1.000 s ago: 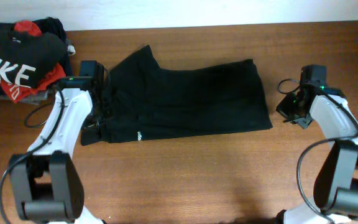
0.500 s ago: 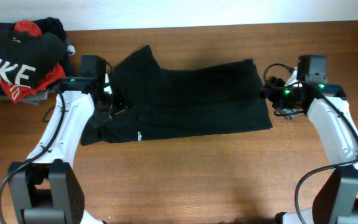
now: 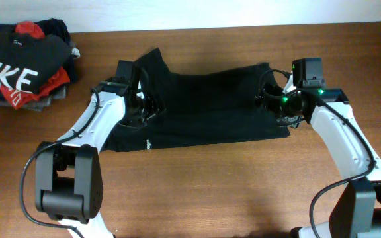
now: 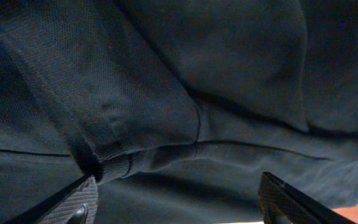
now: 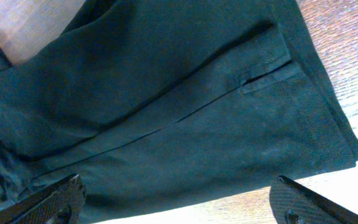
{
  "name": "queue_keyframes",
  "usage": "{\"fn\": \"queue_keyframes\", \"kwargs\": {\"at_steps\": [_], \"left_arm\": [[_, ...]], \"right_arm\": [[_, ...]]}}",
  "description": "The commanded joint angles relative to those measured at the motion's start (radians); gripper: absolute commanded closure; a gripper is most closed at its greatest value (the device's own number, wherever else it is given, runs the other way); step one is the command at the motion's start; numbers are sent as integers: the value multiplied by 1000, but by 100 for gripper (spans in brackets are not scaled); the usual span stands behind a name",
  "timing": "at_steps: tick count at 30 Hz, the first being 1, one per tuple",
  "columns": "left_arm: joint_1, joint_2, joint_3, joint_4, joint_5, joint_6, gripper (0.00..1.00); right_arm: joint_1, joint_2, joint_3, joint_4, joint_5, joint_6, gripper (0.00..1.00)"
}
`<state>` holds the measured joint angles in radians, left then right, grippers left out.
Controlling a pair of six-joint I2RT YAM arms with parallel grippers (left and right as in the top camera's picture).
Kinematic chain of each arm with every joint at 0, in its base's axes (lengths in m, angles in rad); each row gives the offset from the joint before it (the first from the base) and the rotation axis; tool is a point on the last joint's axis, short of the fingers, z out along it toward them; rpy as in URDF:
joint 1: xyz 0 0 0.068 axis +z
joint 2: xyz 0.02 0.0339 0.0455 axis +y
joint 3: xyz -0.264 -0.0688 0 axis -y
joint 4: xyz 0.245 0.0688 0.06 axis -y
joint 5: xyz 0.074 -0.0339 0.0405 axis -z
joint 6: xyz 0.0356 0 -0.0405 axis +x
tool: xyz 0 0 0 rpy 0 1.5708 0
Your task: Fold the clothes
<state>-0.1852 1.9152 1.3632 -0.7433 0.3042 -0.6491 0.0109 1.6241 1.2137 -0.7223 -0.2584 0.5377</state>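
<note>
We judge the fold to be about midway. The black T-shirt lies flat across the far half of the table as a long band. It seems to be doubled lengthwise already, with a loose flap poking out at its far left corner and a small white mark by its near left edge. The left gripper hovers over the shirt's left end, fingers spread wide, with nothing between them but the cloth lying below. The right gripper hangs over the right end, jaws just as wide apart and holding nothing. We think the next move calls for each claw to drop onto an edge, the left by the thick seam and the right by the stitched hem. Each should pinch through every layer of this thin fabric, and then both should lift and carry across together so the band stays square. The table is smooth brown wood. A pile of other garments sits at its far left corner, well apart from the shirt, and a pale wall runs behind. Little else of the room shows.
</note>
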Motion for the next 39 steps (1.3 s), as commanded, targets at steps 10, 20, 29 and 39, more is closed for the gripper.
{"fn": "queue_keyframes", "kwargs": {"at_steps": [10, 20, 29, 39], "left_arm": [[0, 69, -3, 4, -32, -90, 20], [0, 50, 15, -22, -32, -98, 26], [0, -3, 16, -88, -136, -99, 25], [-2, 0, 10, -69, -137, -100, 43]], "right_arm": [[23, 6, -54, 32, 77, -6, 1], [23, 16, -123, 114, 76, -6, 1], [23, 65, -177, 200, 52, 2, 1], [23, 65, -177, 207, 53, 1, 1]]}}
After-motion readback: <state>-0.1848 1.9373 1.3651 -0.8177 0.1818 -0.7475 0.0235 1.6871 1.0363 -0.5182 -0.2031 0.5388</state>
